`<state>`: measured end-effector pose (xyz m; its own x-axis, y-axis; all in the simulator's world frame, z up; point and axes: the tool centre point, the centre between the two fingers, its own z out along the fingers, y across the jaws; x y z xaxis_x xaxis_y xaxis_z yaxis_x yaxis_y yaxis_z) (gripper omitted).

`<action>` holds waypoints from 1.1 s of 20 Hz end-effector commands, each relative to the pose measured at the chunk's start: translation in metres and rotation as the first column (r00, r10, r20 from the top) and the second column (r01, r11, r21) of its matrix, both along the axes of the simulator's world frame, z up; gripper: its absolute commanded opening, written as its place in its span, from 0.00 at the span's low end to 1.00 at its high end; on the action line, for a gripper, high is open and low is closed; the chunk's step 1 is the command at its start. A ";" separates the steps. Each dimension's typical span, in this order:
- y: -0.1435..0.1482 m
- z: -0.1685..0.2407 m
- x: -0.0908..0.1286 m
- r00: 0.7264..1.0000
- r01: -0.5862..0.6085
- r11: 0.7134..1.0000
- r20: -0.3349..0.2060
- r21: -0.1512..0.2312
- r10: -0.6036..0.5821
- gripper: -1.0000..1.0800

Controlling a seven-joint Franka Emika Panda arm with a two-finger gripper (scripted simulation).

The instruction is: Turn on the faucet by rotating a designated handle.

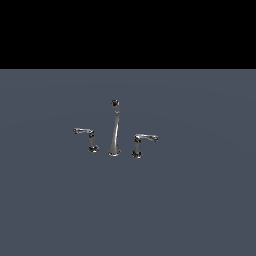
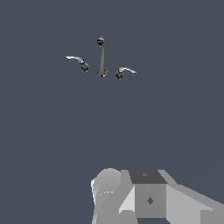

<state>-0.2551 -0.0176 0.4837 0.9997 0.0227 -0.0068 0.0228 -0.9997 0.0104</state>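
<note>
The faucet is a small chrome three-piece set on the flat grey surface. Its tall tapering spout (image 1: 115, 129) with a dark tip stands in the middle. The handle (image 1: 88, 136), a thin straight arm on a short post, is on the exterior view's left of the spout. The other handle (image 1: 142, 142), about the same size and shape, is on the exterior view's right. The wrist view shows the spout (image 2: 102, 57), the handle (image 2: 78, 61) and the other handle (image 2: 123, 72), all small and far off. No gripper fingers show in either view.
A grey blocky part of the arm (image 2: 148, 197) fills the lower edge of the wrist view. The grey surface (image 1: 128, 210) spreads around the faucet. A black band lies beyond its far edge in the exterior view.
</note>
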 end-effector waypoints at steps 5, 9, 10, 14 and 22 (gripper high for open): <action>0.004 0.000 0.001 1.000 -0.009 1.000 -0.010 -0.011 0.008 0.00; 0.011 0.001 0.000 0.999 -0.026 0.999 -0.026 -0.031 0.025 0.00; 0.011 0.001 0.000 0.999 -0.028 0.999 -0.027 -0.033 0.027 0.00; 0.011 0.001 0.001 0.999 -0.024 0.999 -0.026 -0.030 0.023 0.00; 0.017 -0.006 0.019 0.999 0.029 1.000 -0.027 -0.003 -0.029 0.00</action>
